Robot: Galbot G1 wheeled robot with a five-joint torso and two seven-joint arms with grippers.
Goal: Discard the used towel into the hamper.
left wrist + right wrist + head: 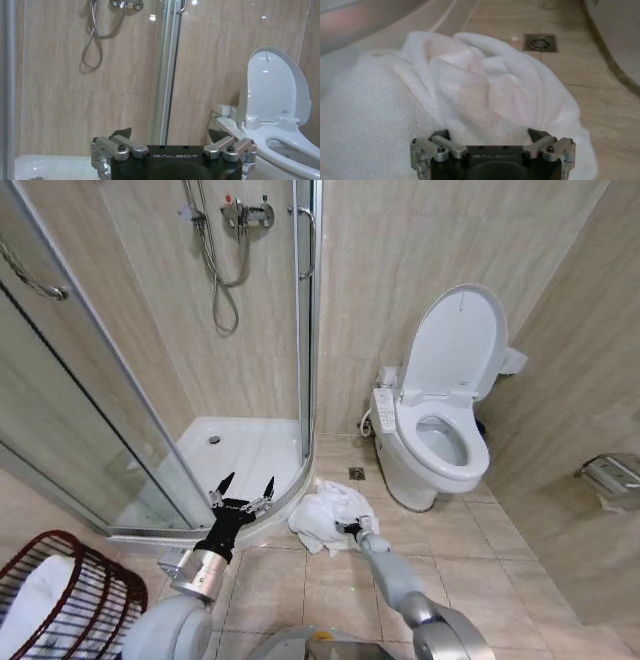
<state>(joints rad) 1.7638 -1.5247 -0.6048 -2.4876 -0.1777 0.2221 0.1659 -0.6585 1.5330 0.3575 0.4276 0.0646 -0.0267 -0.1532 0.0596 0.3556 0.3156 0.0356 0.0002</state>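
Observation:
The used towel (322,510) is white and lies crumpled on the tiled floor between the shower tray and the toilet. My right gripper (352,529) is down at its near edge. In the right wrist view the towel (470,75) bulges just ahead of the right gripper (489,133), which is open with both fingertips pressed against the cloth. My left gripper (249,480) is held above the shower tray's rim, open and holding nothing; in the left wrist view the left gripper (170,133) faces the wall. The hamper (105,590), a dark red wire basket, stands at the lower left with white cloth inside.
A white toilet (440,430) with its lid up stands right of the towel. The glass shower enclosure (90,410) and its white tray (240,450) take up the left. A floor drain (357,473) lies beyond the towel. A metal holder (610,475) hangs on the right wall.

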